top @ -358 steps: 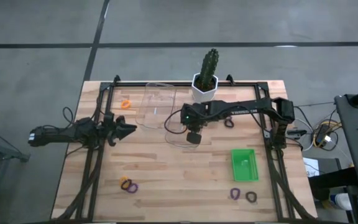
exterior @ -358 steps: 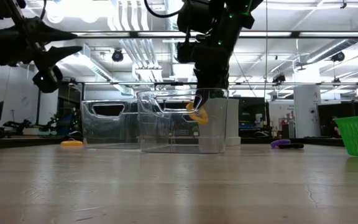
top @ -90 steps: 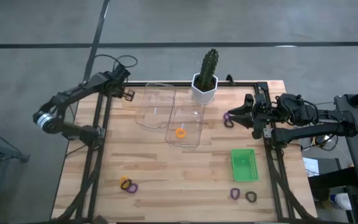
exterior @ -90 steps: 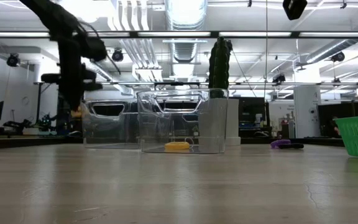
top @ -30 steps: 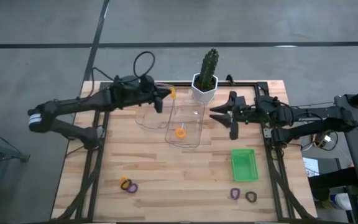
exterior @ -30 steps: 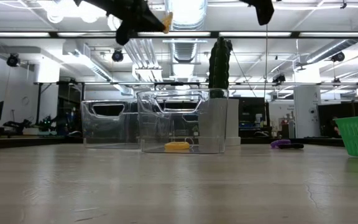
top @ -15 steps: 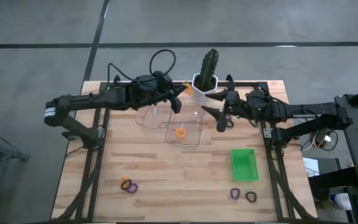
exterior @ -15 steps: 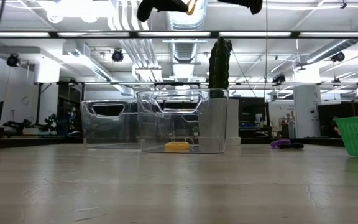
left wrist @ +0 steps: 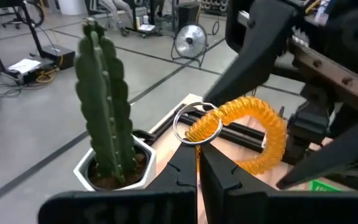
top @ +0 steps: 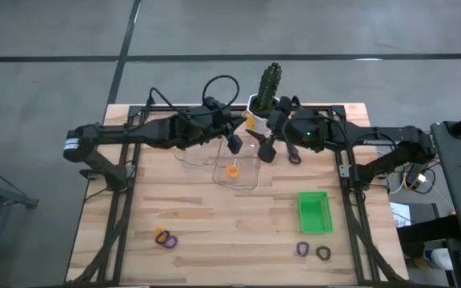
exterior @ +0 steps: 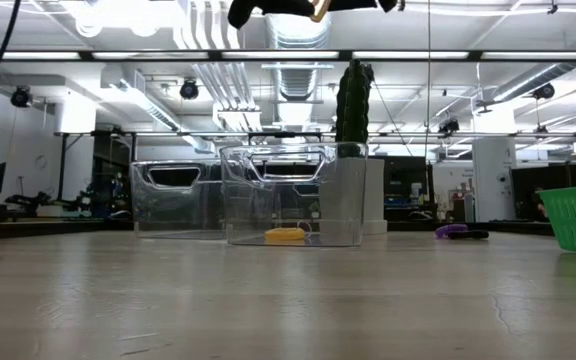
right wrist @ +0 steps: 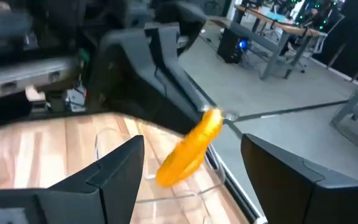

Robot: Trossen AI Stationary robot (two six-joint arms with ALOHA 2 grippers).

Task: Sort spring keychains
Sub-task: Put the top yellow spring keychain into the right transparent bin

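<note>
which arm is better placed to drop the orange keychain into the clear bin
Left. Its tool is already shut on the orange keychain, held high beside the cactus near the clear bin. The right tool is open, facing the keychain, and holds nothing.

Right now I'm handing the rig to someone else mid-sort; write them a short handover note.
Left gripper: shut on an orange keychain, raised near the cactus.
Right gripper: open, facing that keychain.
Done: one orange loop lies in the near clear bin.
Left on the table: an orange, a black and a purple one at front left, a purple and a black one at front right, a dark one under the right arm.
Green bin holds none.
</note>
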